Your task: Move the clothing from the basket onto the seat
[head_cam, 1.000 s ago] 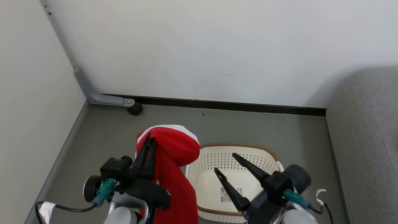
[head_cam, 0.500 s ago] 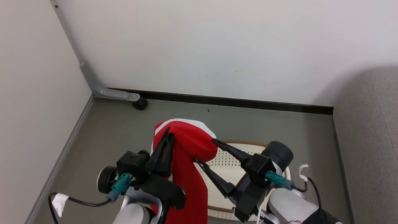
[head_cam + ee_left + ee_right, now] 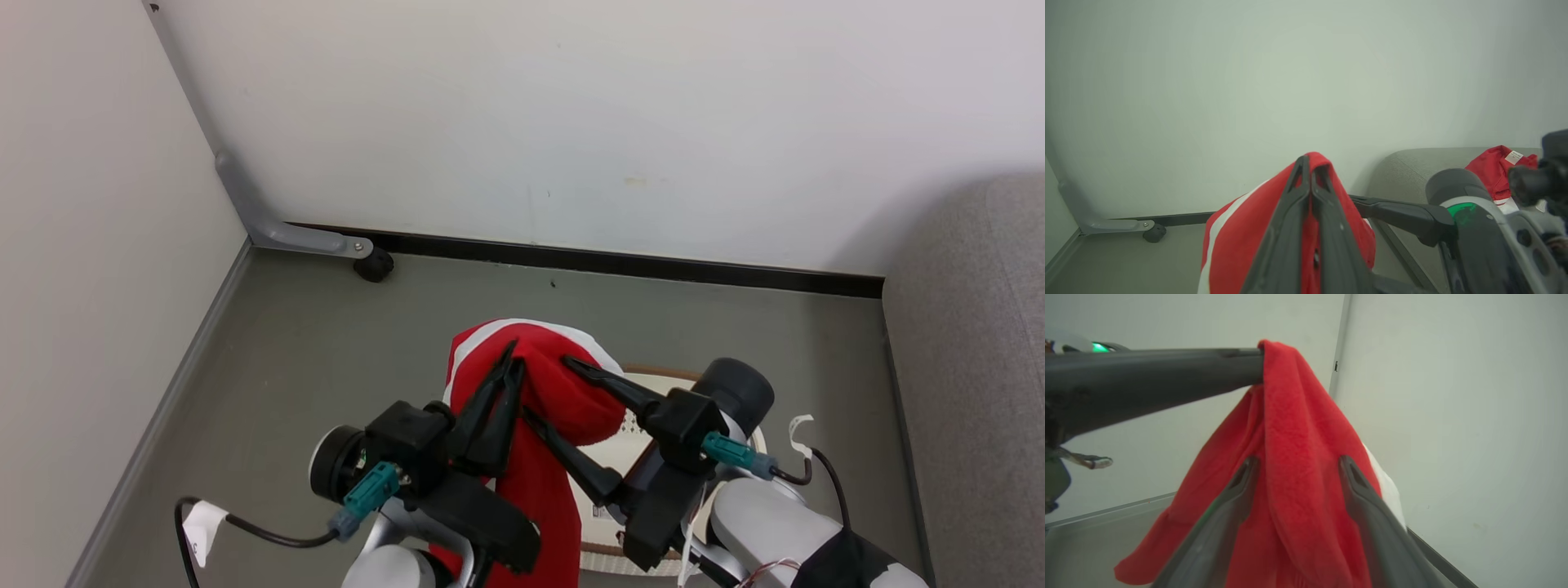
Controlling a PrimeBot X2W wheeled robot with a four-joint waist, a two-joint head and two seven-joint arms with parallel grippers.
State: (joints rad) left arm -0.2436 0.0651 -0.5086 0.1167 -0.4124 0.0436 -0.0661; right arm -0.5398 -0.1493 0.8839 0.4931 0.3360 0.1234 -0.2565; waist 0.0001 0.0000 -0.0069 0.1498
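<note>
A red clothing piece with a white stripe hangs from my left gripper, which is shut on its top fold. In the left wrist view the same shut left gripper pinches the clothing. My right gripper stands open, one finger on each side of the hanging fabric; the right wrist view shows that right gripper straddling the clothing. The cream basket sits on the floor behind the arms, mostly hidden. The grey seat lies at the right, and another red garment rests on the seat.
White walls meet in a corner at the upper left, with a grey bracket and black caster at the floor. A black skirting strip runs along the back wall. Grey floor stretches left of the basket.
My left gripper has carried the clothing to the right, over the basket. My right gripper has swung left from above the basket, and its open fingers now bracket the fabric. The camera shifted slightly.
</note>
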